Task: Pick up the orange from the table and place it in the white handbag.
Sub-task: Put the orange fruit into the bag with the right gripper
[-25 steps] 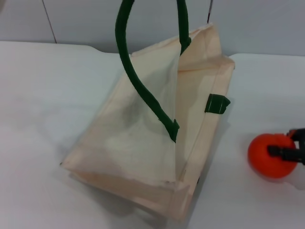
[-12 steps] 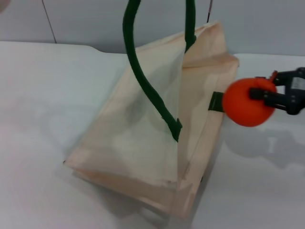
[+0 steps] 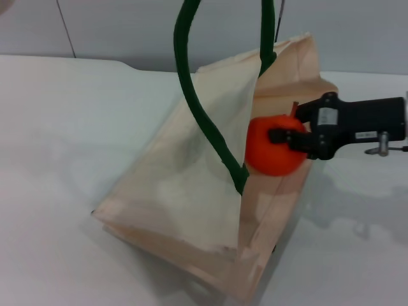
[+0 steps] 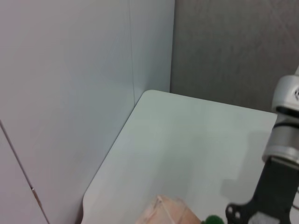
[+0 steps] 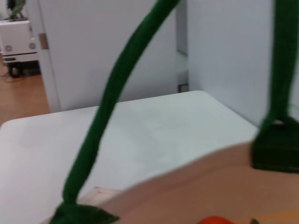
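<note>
The orange (image 3: 271, 150) is held in my right gripper (image 3: 285, 135), which reaches in from the right and is shut on it. The orange hangs over the open mouth of the white handbag (image 3: 185, 185), just inside its right rim, above the table (image 3: 64, 127). The bag's dark green handles (image 3: 197, 95) are pulled upward out of the head view's top. In the right wrist view a sliver of the orange (image 5: 215, 220) shows below the bag's rim (image 5: 187, 186), between the green handles (image 5: 107, 116). My left gripper shows in no view.
The left wrist view shows the bag's top corner (image 4: 163, 212), the table's far edge by the wall (image 4: 140, 107) and my right arm (image 4: 280, 154). White tabletop lies left of the bag and to its right (image 3: 363, 242).
My right gripper has lifted the orange off the table at the right and carried it up and left to the bag's mouth. The handles and bag top have shifted slightly right.
</note>
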Controlling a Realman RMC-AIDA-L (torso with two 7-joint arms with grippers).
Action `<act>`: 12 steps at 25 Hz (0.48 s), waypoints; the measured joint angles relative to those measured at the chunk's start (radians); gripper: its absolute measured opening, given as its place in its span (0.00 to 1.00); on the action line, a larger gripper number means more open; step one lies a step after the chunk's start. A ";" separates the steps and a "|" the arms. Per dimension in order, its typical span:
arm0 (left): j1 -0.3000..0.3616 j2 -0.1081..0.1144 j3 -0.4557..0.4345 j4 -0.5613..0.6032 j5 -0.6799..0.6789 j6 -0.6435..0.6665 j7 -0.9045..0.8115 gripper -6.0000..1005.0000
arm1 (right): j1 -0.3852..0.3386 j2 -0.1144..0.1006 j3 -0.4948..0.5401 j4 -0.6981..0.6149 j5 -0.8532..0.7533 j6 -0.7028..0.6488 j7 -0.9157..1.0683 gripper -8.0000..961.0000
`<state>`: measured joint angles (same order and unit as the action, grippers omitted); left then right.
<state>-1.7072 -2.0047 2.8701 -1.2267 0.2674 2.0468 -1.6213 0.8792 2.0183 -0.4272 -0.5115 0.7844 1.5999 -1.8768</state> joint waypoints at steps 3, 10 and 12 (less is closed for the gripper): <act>0.000 0.001 0.000 0.001 -0.003 -0.001 0.000 0.15 | 0.028 0.001 -0.017 0.036 0.000 -0.013 0.000 0.25; -0.002 0.000 0.000 0.001 -0.005 -0.001 0.000 0.15 | 0.103 0.004 -0.073 0.128 0.004 -0.154 0.025 0.21; -0.002 0.000 0.000 0.002 -0.005 -0.002 0.000 0.15 | 0.120 0.005 -0.076 0.138 0.005 -0.172 0.035 0.20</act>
<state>-1.7092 -2.0047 2.8701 -1.2244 0.2622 2.0452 -1.6213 0.9993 2.0232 -0.5036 -0.3736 0.7898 1.4280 -1.8414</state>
